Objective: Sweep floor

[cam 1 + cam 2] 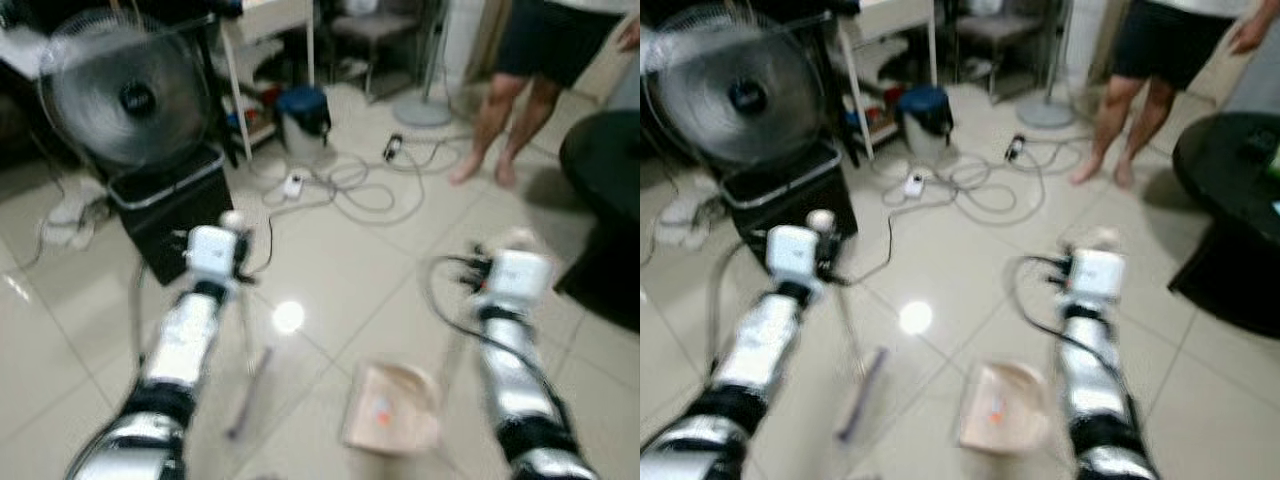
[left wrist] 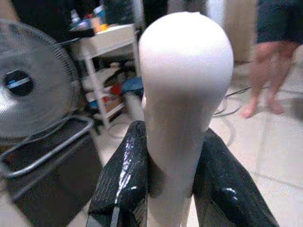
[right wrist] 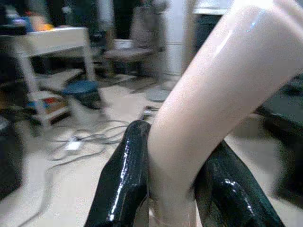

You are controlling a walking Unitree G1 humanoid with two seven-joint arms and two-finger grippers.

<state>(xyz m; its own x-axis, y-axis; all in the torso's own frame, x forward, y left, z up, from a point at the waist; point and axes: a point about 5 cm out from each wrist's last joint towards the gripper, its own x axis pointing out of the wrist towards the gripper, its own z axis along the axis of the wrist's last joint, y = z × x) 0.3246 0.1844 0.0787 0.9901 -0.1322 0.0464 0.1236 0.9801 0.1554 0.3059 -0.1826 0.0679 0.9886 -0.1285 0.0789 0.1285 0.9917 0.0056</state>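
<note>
Blurred head view over a pale tiled floor (image 1: 330, 260). Left gripper (image 2: 165, 179), black fingers (image 2: 124, 175) clamped on the rounded white plastic top of a thin broom handle (image 2: 182, 94), brush end low between the arms for sweeping. Right gripper (image 3: 170, 179) clamped on the curved cream dustpan handle (image 3: 222, 90), beige dustpan (image 1: 392, 405) near on the floor, ready for dirt. Farther off: grey fan (image 1: 125, 95), tangled white cables (image 1: 350, 185), a person's bare legs (image 1: 500, 125).

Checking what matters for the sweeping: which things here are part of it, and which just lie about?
For the job: broom handle in left gripper; dustpan, its handle in right gripper.
Lying about: fan, cables, blue-lidded bin, person's legs.
</note>
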